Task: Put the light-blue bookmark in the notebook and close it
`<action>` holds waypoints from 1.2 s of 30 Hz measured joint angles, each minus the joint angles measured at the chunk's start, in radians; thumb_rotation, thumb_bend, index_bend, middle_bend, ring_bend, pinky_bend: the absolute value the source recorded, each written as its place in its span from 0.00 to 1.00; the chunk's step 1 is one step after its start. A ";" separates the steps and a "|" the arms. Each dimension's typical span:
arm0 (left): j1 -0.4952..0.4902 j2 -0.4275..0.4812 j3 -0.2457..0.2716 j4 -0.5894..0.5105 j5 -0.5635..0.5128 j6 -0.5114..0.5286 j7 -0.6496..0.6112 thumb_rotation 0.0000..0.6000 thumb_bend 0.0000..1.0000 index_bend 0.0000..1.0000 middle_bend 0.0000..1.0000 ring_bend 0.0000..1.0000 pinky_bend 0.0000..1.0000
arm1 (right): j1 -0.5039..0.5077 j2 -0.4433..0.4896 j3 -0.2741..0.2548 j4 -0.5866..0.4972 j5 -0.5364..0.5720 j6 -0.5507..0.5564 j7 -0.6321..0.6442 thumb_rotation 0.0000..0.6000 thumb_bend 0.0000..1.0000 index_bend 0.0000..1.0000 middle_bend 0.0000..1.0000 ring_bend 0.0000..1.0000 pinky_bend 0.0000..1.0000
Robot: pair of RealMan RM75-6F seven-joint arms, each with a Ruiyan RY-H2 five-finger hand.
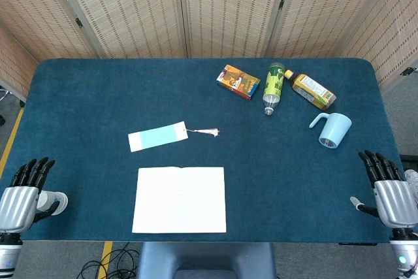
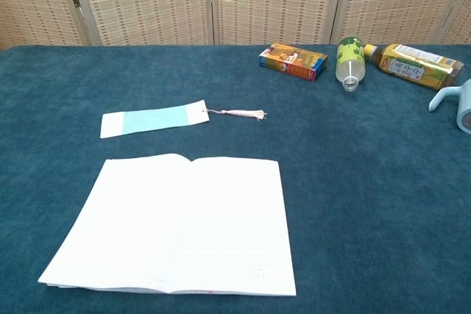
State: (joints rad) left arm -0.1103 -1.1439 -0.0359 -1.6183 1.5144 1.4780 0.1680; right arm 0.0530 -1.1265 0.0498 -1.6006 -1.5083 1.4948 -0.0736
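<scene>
While open flat near the front edge of the blue-clothed counter (image 1: 98, 89), notebook (image 1: 180, 199) with blank white pages up, spine running away from the robot. Just beyond it and apart from it, light-blue bookmark (image 1: 157, 136) lying flat on the cloth, white at its ends, slightly slanted, with a thin pinkish tassel (image 1: 204, 132) trailing to the right. Left hand (image 1: 23, 194) at the near left corner of the counter, fingers spread and pointing away, holding nothing, well apart from the notebook. Right hand (image 1: 389, 191) at the near right corner, likewise spread and empty. Toward the far right of the counter: orange carton (image 1: 238, 82) lying flat, green-labelled bottle (image 1: 273, 87) on its side just beside it, yellow-labelled bottle (image 1: 311, 90) also on its side, light-blue mug (image 1: 333, 129) tipped over nearer the right edge.
</scene>
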 measured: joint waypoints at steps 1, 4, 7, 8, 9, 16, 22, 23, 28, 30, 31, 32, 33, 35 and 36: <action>-0.001 0.000 0.001 -0.001 0.000 -0.002 0.001 1.00 0.22 0.11 0.09 0.05 0.13 | 0.000 0.000 0.000 0.000 0.000 0.000 0.001 1.00 0.06 0.00 0.06 0.06 0.15; -0.005 -0.004 0.002 -0.002 0.002 -0.007 0.005 1.00 0.22 0.11 0.09 0.05 0.13 | -0.001 0.000 -0.001 0.001 -0.002 0.001 0.004 1.00 0.06 0.00 0.06 0.06 0.15; -0.007 -0.006 0.001 0.000 0.004 -0.008 0.003 1.00 0.22 0.11 0.09 0.05 0.13 | -0.004 0.000 -0.002 0.002 -0.004 0.006 0.006 1.00 0.06 0.00 0.06 0.06 0.15; -0.008 -0.007 0.001 0.001 0.006 -0.008 0.002 1.00 0.22 0.11 0.09 0.05 0.13 | -0.005 0.000 -0.002 0.001 -0.005 0.008 0.006 1.00 0.06 0.00 0.06 0.06 0.15; -0.009 -0.008 0.001 0.003 0.008 -0.007 0.001 1.00 0.22 0.12 0.09 0.05 0.13 | -0.006 0.002 -0.002 0.001 -0.006 0.012 0.006 1.00 0.06 0.00 0.06 0.06 0.15; -0.013 -0.019 0.004 0.032 0.044 0.009 -0.024 1.00 0.22 0.15 0.09 0.05 0.13 | -0.013 0.014 0.001 -0.007 -0.012 0.030 0.016 1.00 0.06 0.00 0.06 0.06 0.15; -0.037 -0.022 0.010 0.061 0.108 0.014 -0.067 1.00 0.22 0.16 0.09 0.05 0.13 | -0.011 0.034 0.011 -0.022 -0.027 0.045 0.018 1.00 0.06 0.00 0.06 0.06 0.15; -0.043 -0.023 0.011 0.062 0.114 0.012 -0.073 1.00 0.22 0.17 0.09 0.05 0.13 | -0.010 0.035 0.011 -0.024 -0.027 0.045 0.018 1.00 0.06 0.00 0.06 0.06 0.15; -0.080 -0.026 0.009 0.065 0.141 -0.016 -0.091 1.00 0.22 0.19 0.09 0.05 0.13 | -0.008 0.041 0.009 -0.033 -0.029 0.037 0.017 1.00 0.06 0.00 0.06 0.06 0.15; -0.105 -0.028 0.002 0.062 0.145 -0.040 -0.104 1.00 0.22 0.20 0.10 0.06 0.13 | -0.005 0.044 0.009 -0.036 -0.031 0.035 0.014 1.00 0.06 0.00 0.06 0.06 0.15; -0.122 -0.029 -0.004 0.059 0.146 -0.055 -0.112 1.00 0.22 0.21 0.11 0.08 0.14 | -0.005 0.045 0.009 -0.037 -0.033 0.035 0.013 1.00 0.06 0.00 0.06 0.06 0.15; -0.135 -0.031 -0.011 0.058 0.146 -0.066 -0.119 1.00 0.22 0.22 0.12 0.09 0.14 | -0.004 0.046 0.009 -0.039 -0.034 0.035 0.012 1.00 0.06 0.00 0.06 0.06 0.15; -0.150 -0.035 -0.018 0.057 0.145 -0.078 -0.125 1.00 0.22 0.23 0.13 0.10 0.15 | -0.004 0.047 0.009 -0.041 -0.036 0.036 0.011 1.00 0.06 0.00 0.06 0.06 0.15; -0.189 -0.044 -0.038 0.058 0.139 -0.117 -0.140 1.00 0.22 0.24 0.15 0.12 0.15 | -0.004 0.050 0.009 -0.044 -0.040 0.038 0.009 1.00 0.06 0.00 0.06 0.06 0.15; -0.199 -0.047 -0.043 0.058 0.135 -0.128 -0.142 1.00 0.22 0.25 0.15 0.13 0.16 | -0.004 0.052 0.008 -0.046 -0.041 0.039 0.010 1.00 0.06 0.00 0.06 0.06 0.15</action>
State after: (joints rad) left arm -0.3089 -1.1905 -0.0785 -1.5607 1.6499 1.3495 0.0256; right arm 0.0486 -1.0750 0.0581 -1.6466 -1.5494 1.5336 -0.0633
